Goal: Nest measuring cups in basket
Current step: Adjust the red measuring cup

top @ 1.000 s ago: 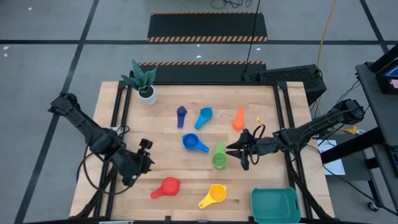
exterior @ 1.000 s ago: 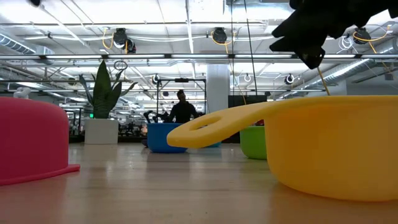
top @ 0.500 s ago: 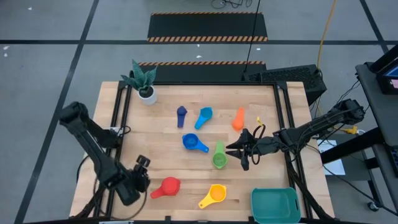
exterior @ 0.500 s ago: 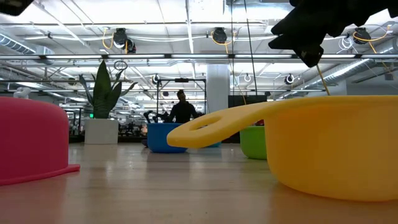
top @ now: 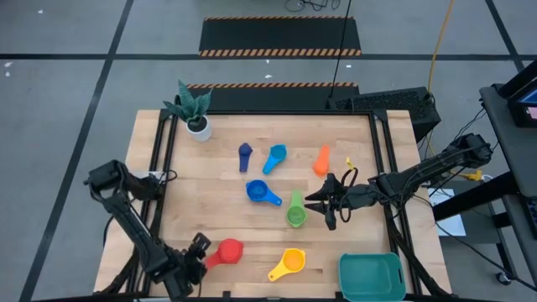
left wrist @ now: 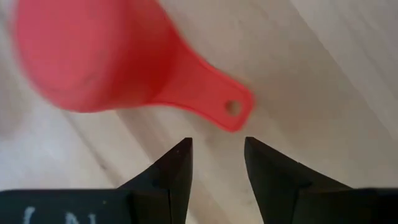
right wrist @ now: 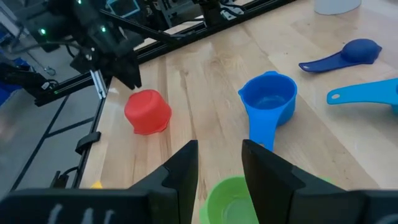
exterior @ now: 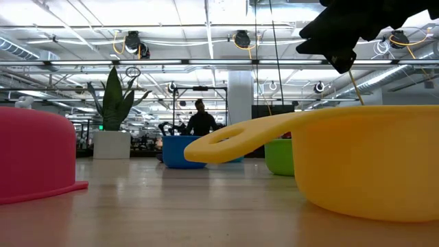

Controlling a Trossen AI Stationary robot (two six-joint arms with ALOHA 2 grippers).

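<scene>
left gripper [top: 200, 252]: I've got it down at the near left edge of the table, pointing at the handle end of the red cup [top: 225, 252]. In the left wrist view the fingers [left wrist: 176, 171] are apart with bare wood between them, and the handle tip sits just past the tips, not touching, so nothing's grabbed.
right gripper [top: 323, 204]: hanging over the right-middle of the table, right beside the green cup [top: 295, 211]. Fingers [right wrist: 184, 165] are a bit apart and empty from what I can see on the right wrist cam.
red cup: upside down on the wood, near the front edge, handle toward the left gripper.
yellow cup [top: 288, 262]: front middle, between the red one and the basket [top: 371, 277].
basket: teal bin at the near right corner. No cups in it.
blue cup [top: 262, 192]: middle of the table, just beside the green one.
back row: navy cup [top: 245, 154], light blue cup [top: 275, 158] and orange cup [top: 322, 160], all spaced apart from each other.
plant pot [top: 198, 127]: far left corner, well away from the cups.
background: in the low view a person [exterior: 201, 121] is way off in the room behind the table.
</scene>
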